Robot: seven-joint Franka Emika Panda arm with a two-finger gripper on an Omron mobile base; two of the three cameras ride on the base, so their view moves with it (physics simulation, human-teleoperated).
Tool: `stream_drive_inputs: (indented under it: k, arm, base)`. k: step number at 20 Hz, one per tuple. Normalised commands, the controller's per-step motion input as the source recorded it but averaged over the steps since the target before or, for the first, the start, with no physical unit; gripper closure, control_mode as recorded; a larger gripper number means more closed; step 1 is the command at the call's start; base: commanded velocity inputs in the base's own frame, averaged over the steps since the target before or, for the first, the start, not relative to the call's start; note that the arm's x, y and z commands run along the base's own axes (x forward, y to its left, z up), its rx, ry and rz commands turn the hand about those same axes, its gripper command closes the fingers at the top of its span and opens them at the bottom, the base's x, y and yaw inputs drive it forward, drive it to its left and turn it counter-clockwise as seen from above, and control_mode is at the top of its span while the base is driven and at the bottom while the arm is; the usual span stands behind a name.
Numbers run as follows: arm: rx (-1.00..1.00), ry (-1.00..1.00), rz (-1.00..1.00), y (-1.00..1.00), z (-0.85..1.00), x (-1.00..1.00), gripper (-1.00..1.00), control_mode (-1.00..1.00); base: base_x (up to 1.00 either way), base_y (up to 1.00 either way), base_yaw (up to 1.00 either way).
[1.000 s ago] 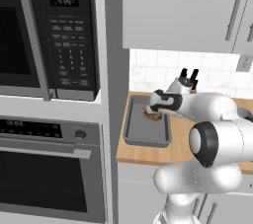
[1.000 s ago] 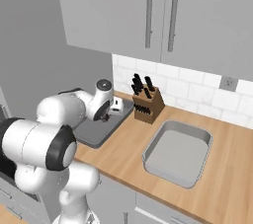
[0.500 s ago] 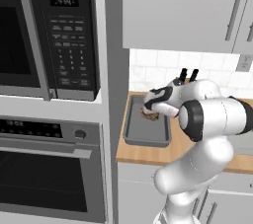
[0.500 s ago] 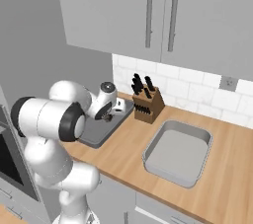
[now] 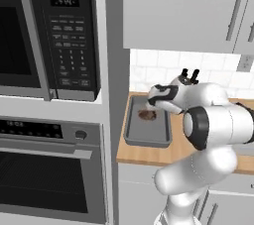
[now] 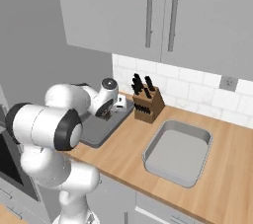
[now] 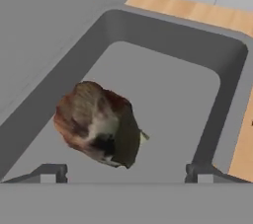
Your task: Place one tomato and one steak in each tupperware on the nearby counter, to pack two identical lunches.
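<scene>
Two grey tupperware trays sit on the wooden counter, well apart, with a knife block standing near the tiled wall between them. The left tray lies beside the tall cabinet that carries the microwave and the oven below it. The right tray lies further along the counter, its floor bare.

A steak, brown with a pale patch and a dark edge, rests on the floor of the left tray, toward the end nearer the wall. From the left base camera the steak shows as a small brown lump just under the robot's hand.

The claw hangs low over that tray, directly above the steak. Its two dark fingertips stand wide apart, one on either side of the meat, and nothing is clamped between them; the steak lies on the tray floor, apart from both tips. The white arm bends over the counter's left end, its hand pointing down into the tray.

Grey wall cupboards with bar handles hang over the counter.
</scene>
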Motion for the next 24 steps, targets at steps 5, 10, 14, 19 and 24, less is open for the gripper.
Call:
stream_drive_inputs:
  k: [5,10,14,19,24]
  arm:
    - [0.0,-0.01,0.0,-0.14,0.74,-0.94,-1.0,-1.0]
    - [0.0,0.09,0.0,-0.02,0.53,-1.0,-1.0,-1.0]
    - [-0.01,0.0,0.0,0.0,0.59,-1.0,-1.0,-1.0]
    - [-0.07,0.0,0.0,0.0,0.44,-1.0,-1.0,-1.0]
    - [-0.08,0.0,0.0,0.0,0.27,-1.0,-1.0,-1.0]
  base:
    - [0.0,0.0,0.0]
    - [0.0,0.0,0.0]
    - [0.0,0.0,0.0]
    - [0.0,0.0,0.0]
    - [0.0,0.0,0.0]
